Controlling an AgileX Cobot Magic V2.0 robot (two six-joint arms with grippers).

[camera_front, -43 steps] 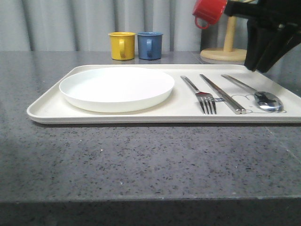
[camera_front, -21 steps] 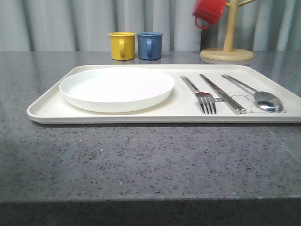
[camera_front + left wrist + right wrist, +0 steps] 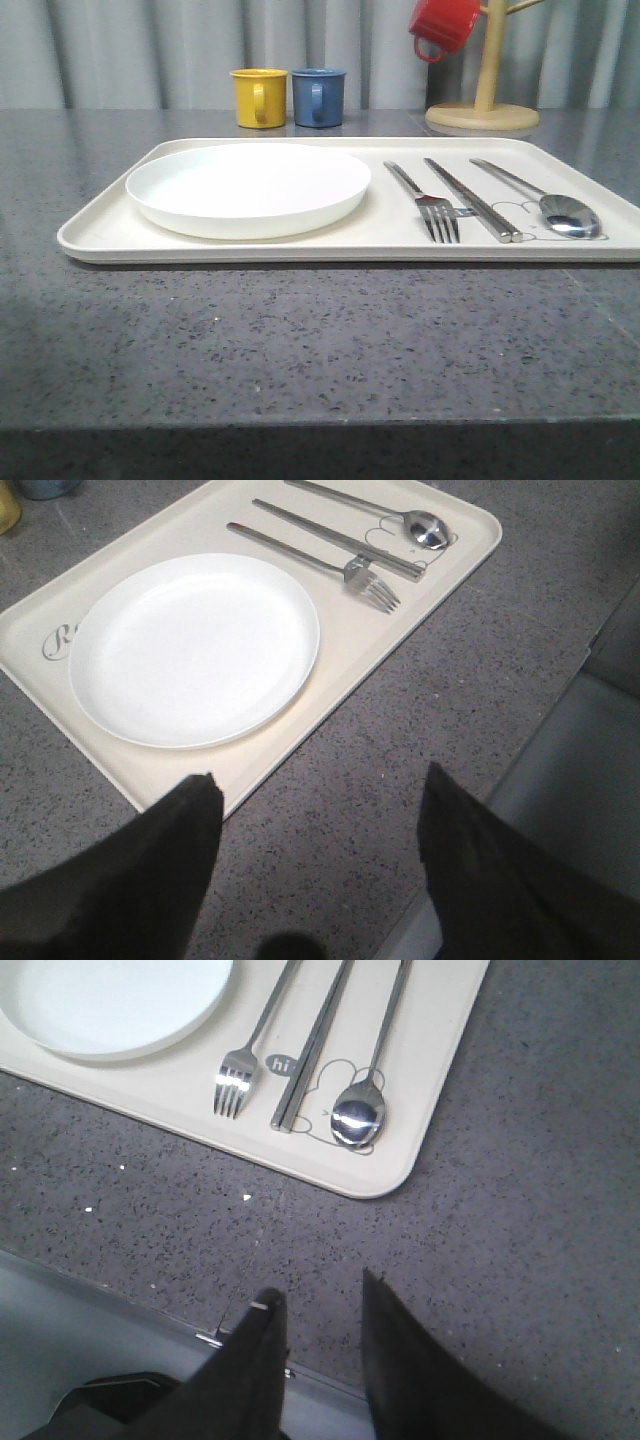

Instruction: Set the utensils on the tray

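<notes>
**A:** Between the left gripper's (image 3: 315, 865) dark fingers (image 3: 150, 880) I see only speckled grey countertop (image 3: 400, 740); they stand spread apart, holding nothing. And the right?

**B:** The right gripper (image 3: 320, 1355) is parted too, and empty, above the counter near the table's front edge. Just beyond it lies the large cream plastic tray (image 3: 110, 235) with rounded corners.

**A:** So where are the utensils?

**B:** All on the tray: the round shallow white plate (image 3: 248, 188) on its left part, then the slim silver fork (image 3: 425, 200), the pair of straight metal chopsticks (image 3: 470, 198) and the long-handled spoon (image 3: 545, 198), side by side, apart from one another.

**A:** Then the placing looks finished. I'd judge the only care left is keeping both arms back and high, clear of the tray's low rim.

**B:** Agreed. Bare counter lies in front; behind stand the yellow mug (image 3: 259, 97), the blue mug (image 3: 319, 96) and the wooden mug stand (image 3: 483, 115) with the red mug (image 3: 444, 25), well clear.
</notes>
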